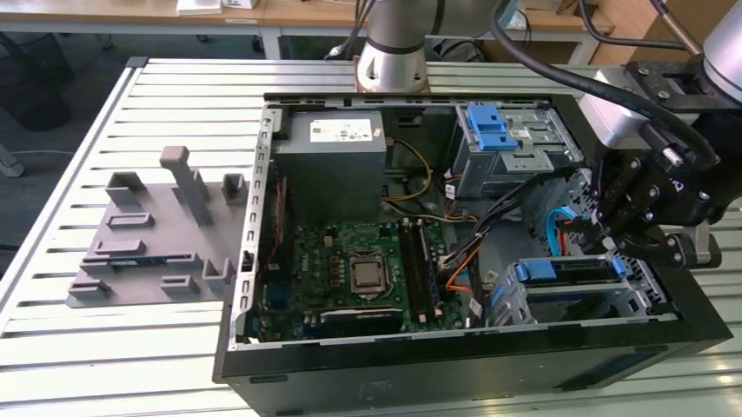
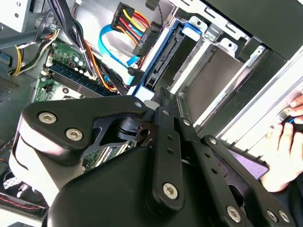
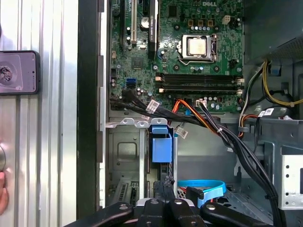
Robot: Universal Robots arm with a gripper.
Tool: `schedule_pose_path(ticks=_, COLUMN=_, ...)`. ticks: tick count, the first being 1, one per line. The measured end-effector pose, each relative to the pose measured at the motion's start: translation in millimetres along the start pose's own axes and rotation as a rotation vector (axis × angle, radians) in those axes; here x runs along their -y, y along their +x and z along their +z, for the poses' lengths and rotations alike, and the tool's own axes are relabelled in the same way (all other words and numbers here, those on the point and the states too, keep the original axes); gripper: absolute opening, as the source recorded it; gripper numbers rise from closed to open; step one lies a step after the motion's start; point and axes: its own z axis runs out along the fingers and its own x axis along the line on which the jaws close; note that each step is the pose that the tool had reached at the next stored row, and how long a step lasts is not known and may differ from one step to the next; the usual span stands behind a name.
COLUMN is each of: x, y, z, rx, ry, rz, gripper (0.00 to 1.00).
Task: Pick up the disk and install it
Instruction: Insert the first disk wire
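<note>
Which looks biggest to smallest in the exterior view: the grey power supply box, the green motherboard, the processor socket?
1. Motherboard
2. Power supply box, close behind; cables hide part of the board, so these two are unsure.
3. Processor socket, clearly smallest.

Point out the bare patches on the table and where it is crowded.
Free: the slatted table on the exterior view's left, around the grey fixture, and the strip behind the case. Crowded: inside the case, cables between the motherboard and the drive bays, where the gripper hangs.
</note>
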Motion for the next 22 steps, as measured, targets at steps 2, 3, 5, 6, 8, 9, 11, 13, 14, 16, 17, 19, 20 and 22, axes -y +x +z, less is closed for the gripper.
schedule_pose_path(ticks=2, x=1.1, y=-1.1, z=0.6, rx=0.0002, ry=0.0, rz=0.0, gripper=0.11)
schedule_pose_path(ticks=3, x=1.8, y=-2.4, z=0.8, rx=0.0, ry=0.0, rz=0.0, gripper=0.11)
schedule_pose_path(ticks=5, x=2.0, y=-5.1, z=1.3, rx=0.0002, ry=0.0, rz=0.0, gripper=0.11)
schedule_pose_path(ticks=6, x=2.0, y=-5.1, z=1.3, rx=0.0002, ry=0.0, rz=0.0, gripper=0.11)
schedule_pose_path(ticks=8, x=2.1, y=-5.1, z=1.3, rx=0.0001, ry=0.0, rz=0.0, gripper=0.11)
schedule_pose_path(ticks=9, x=2.1, y=-5.2, z=1.3, rx=0.0001, ry=0.0, rz=0.0, gripper=0.11)
schedule_pose_path(ticks=11, x=2.1, y=-5.3, z=1.4, rx=0.0001, ry=0.0, rz=0.0, gripper=0.11)
schedule_pose_path(ticks=13, x=2.1, y=-5.3, z=1.4, rx=0.0001, ry=0.0, rz=0.0, gripper=0.11)
schedule_pose_path(ticks=14, x=2.1, y=-5.3, z=1.4, rx=0.0001, ry=0.0, rz=0.0, gripper=0.11)
schedule_pose_path(ticks=16, x=2.1, y=-5.3, z=1.4, rx=0.0001, ry=0.0, rz=0.0, gripper=0.11)
schedule_pose_path(ticks=17, x=2.1, y=-5.3, z=1.4, rx=0.0001, ry=0.0001, rz=0.0, gripper=0.11)
schedule_pose_path(ticks=19, x=2.1, y=-5.4, z=1.5, rx=0.0001, ry=0.0, rz=0.0, gripper=0.11)
schedule_pose_path(ticks=20, x=2.1, y=-5.4, z=1.5, rx=0.0001, ry=0.0001, rz=0.0, gripper=0.11)
schedule_pose_path(ticks=22, x=3.6, y=-5.4, z=1.4, rx=-0.0001, ry=0.0, rz=0.0, gripper=0.11)
